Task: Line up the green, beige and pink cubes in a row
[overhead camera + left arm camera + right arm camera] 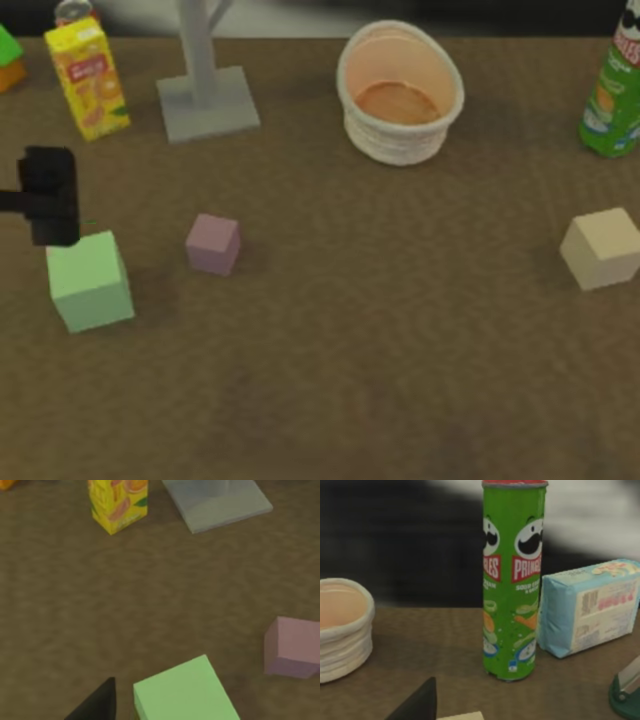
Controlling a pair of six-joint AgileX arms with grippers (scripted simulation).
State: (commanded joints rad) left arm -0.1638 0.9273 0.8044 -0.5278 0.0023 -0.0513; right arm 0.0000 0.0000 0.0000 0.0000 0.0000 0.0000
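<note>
- The green cube [89, 280] sits on the brown worktop [380, 350] near its left edge, flat on one face and turned slightly askew.
- The pink cube [213, 243] stands just to the right of the green cube, apart from it with bare worktop between; the left wrist view shows the same gap between the green cube [185, 692] and the pink cube [292, 647].
- The beige cube [601, 248] rests well apart from the other two, near the right edge of the worktop.
- The left claw [48, 195] hangs over the far left of the worktop, just behind the green cube's back edge; one dark fingertip [97, 705] shows beside that cube in the left wrist view, not touching it. Whether this claw is apart or together I cannot tell.
- The right claw does not appear in the top view; its wrist camera shows only one dark fingertip [420, 702] and a sliver of the beige cube [462, 716], so its state cannot be told either.
- A white ribbed basket [400, 135] stands at the back centre; its inside looks empty, showing an orange-tan floor.
- A yellow juice carton [88, 78] stands upright at the back left, and a grey stand [207, 100] with a flat base sits beside it.
- A tall green snack can [614, 95] stands upright at the back right, lid on; the right wrist view shows a pale blue sealed packet [587, 610] lying next to the snack can [512, 580].
</note>
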